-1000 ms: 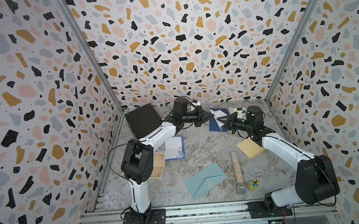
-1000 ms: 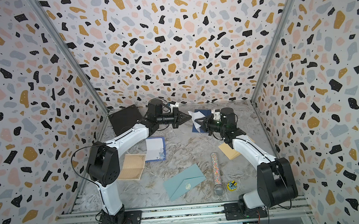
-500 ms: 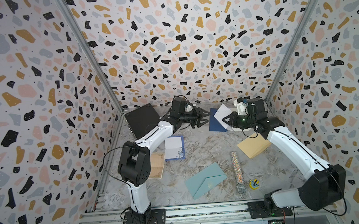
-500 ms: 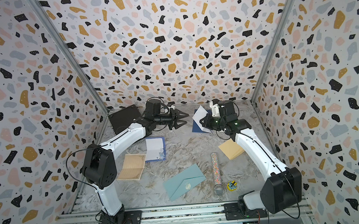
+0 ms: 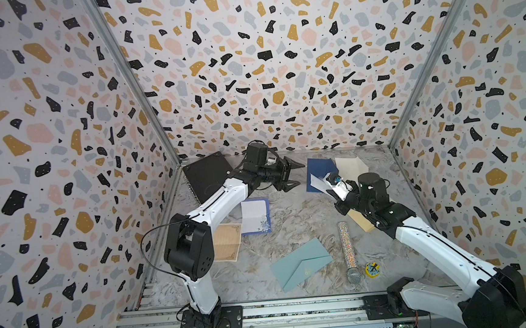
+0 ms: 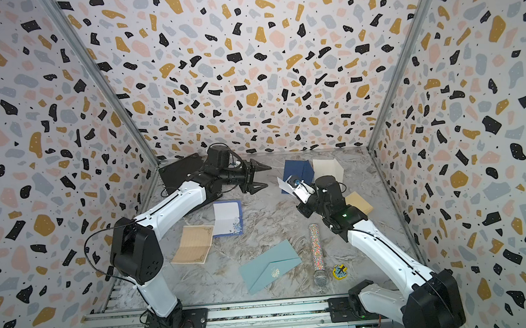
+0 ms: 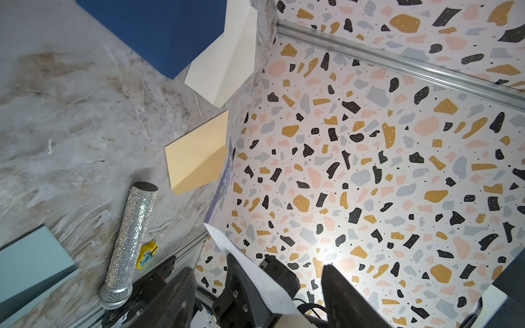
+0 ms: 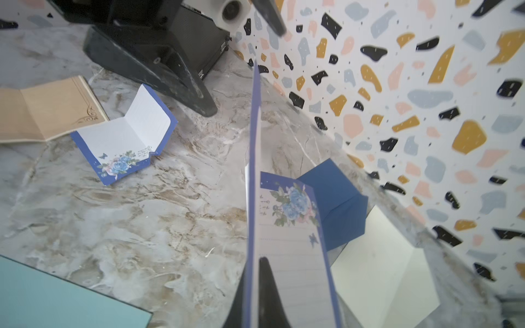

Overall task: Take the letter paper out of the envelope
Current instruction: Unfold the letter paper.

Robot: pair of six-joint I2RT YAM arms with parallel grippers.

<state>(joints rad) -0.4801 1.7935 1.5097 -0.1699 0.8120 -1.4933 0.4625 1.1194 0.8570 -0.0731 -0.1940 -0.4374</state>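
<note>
Nearby: left hand near navy envelope; glitter microphone well apart

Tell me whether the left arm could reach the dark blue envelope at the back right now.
Probably yes. The left gripper is open and points toward the dark blue envelope, with only bare table between; the right gripper, holding the letter paper, sits close by.

Navy envelope lies between left pincer and right pincer. Nearer the front, teal envelope and microphone.
</note>
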